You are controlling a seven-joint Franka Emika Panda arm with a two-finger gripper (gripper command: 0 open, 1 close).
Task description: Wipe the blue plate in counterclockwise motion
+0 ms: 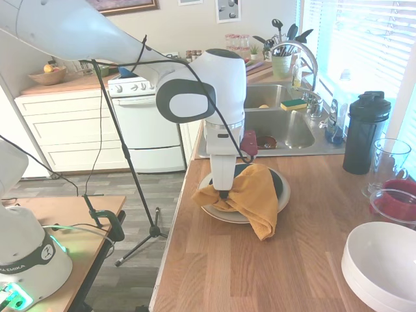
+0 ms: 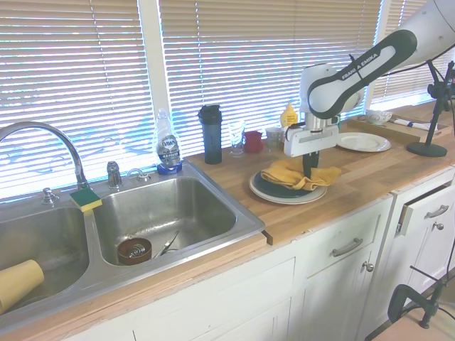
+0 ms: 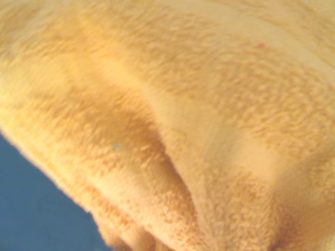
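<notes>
The blue plate (image 1: 279, 182) (image 2: 283, 190) lies on a larger cream plate (image 1: 229, 215) (image 2: 288, 198) on the wooden counter, just in front of the sink. A yellow cloth (image 1: 255, 195) (image 2: 293, 175) is draped over most of it and hangs over the near rim. My gripper (image 1: 223, 193) (image 2: 307, 175) points straight down at the plate's left side, shut on a bunched fold of the cloth. Up close, the wrist view is filled by the cloth (image 3: 183, 115), with a corner of the blue plate (image 3: 31, 214) showing.
The steel sink (image 1: 289, 130) (image 2: 163, 213) lies behind the plates. A black shaker bottle (image 1: 365, 133), a glass jar (image 1: 389, 162) and a red-filled glass bowl (image 1: 398, 198) stand to the right. Stacked white bowls (image 1: 383, 266) sit at the near right corner.
</notes>
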